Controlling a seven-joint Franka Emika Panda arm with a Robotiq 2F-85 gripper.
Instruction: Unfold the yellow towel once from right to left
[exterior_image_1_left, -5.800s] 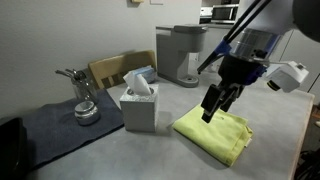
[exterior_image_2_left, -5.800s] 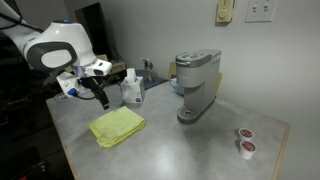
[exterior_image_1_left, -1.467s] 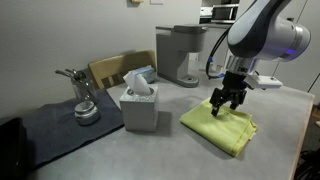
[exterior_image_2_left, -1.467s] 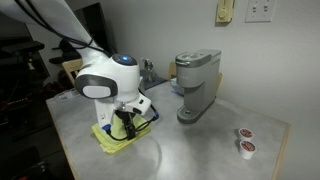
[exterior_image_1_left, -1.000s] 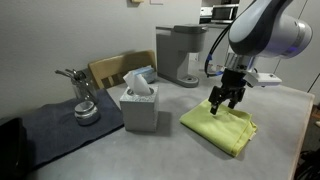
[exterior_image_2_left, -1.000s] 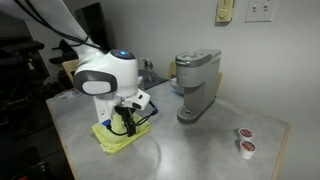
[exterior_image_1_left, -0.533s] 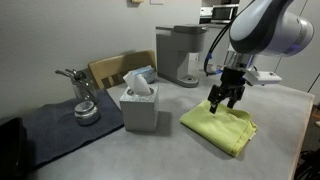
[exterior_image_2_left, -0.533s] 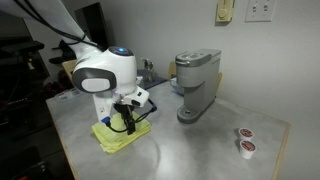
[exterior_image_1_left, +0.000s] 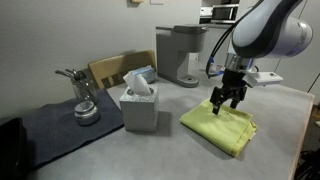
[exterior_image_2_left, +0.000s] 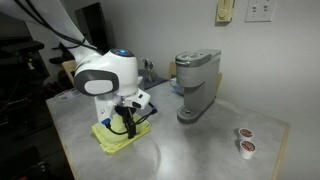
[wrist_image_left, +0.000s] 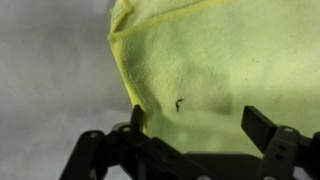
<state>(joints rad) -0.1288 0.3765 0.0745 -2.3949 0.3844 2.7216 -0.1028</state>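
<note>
Hanging wide-spread over the yellow towel (exterior_image_1_left: 225, 130), the hand (exterior_image_1_left: 226, 107) seems clear of the tissue box (exterior_image_1_left: 139, 110).

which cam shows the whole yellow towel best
In an exterior view the yellow towel lies almost whole, with the gripper over only one edge. In an exterior view the arm hides much of the towel. The wrist view shows just a close-up corner of it.

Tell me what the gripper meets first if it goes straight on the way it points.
The yellow towel: the gripper points down at it, jaws open, near the towel's edge. The gap left is hard to judge.
</note>
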